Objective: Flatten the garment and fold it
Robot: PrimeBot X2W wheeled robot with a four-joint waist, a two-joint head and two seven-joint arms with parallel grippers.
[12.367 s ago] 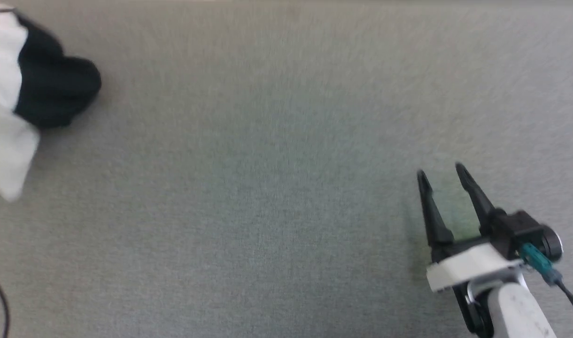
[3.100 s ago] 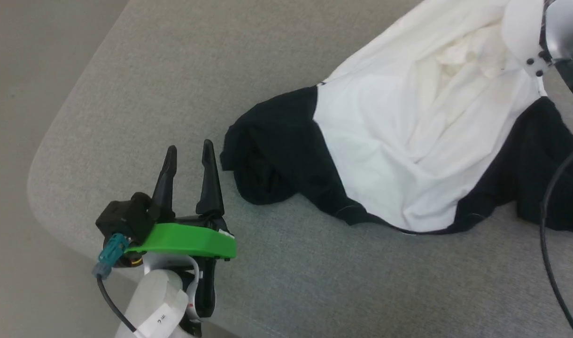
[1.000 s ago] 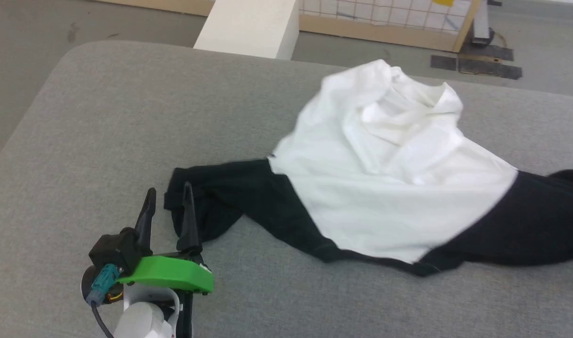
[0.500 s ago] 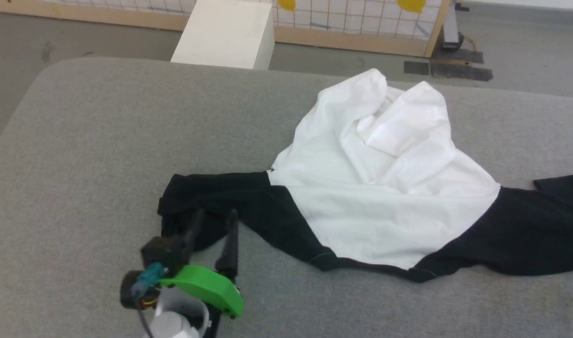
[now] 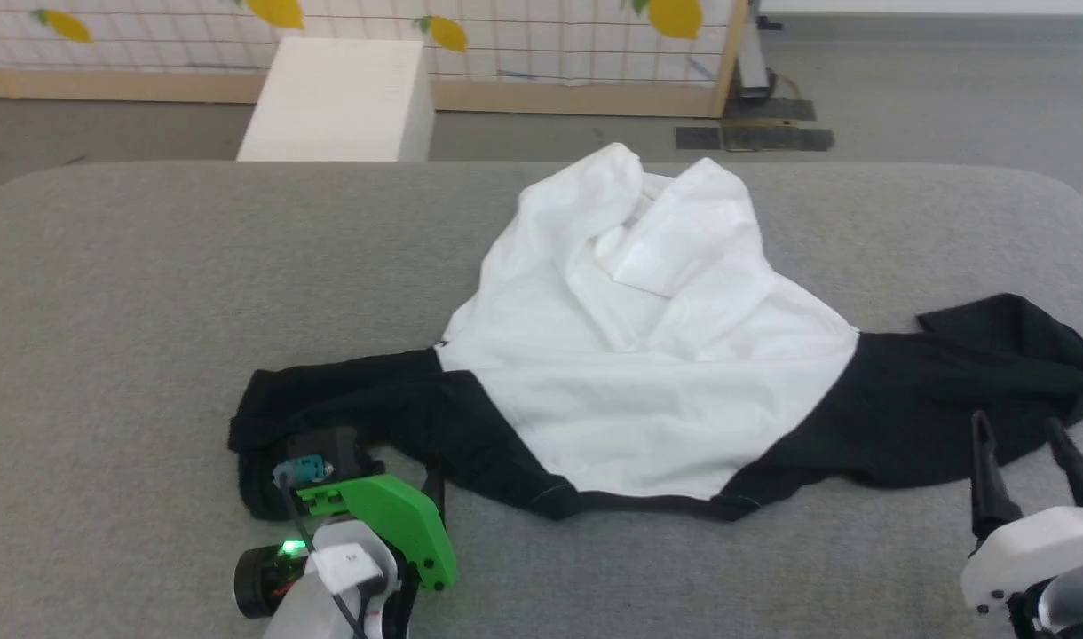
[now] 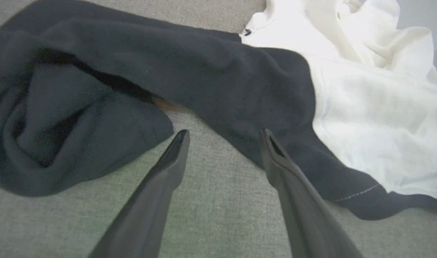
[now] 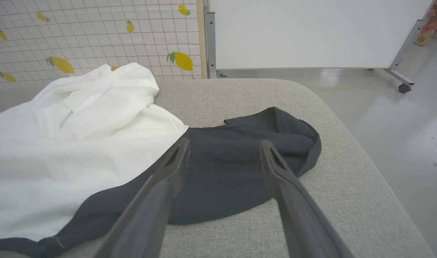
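As far as the pictures let me judge, the task is in its early part: the flattening is only half done and no fold is made yet. The grey padded surface (image 5: 151, 284) carries the garment (image 5: 648, 390), which lies near its middle with the sleeves going out to both sides. The white body (image 5: 630, 293) is the largest part and it is not flat. Its near part lies rather smooth, but the far part stands up in thick creases and is turned over itself (the chest print I cannot find, so I cannot tell which face is up). The right sleeve (image 5: 941, 399) is spread fairly wide, and only its end curls back. The left sleeve (image 5: 364, 413) is worse, bunched and doubled at its end. The left gripper (image 6: 224, 132) hangs low at this bunched end, its two fingers apart, with only bare grey surface between them; one tip is at the edge of the black fabric. The right gripper (image 5: 1015, 422) stands just before the right sleeve, also spread wide and empty. What is left, I think: to pull both sleeves straight, to smooth the white body, and then all the folding
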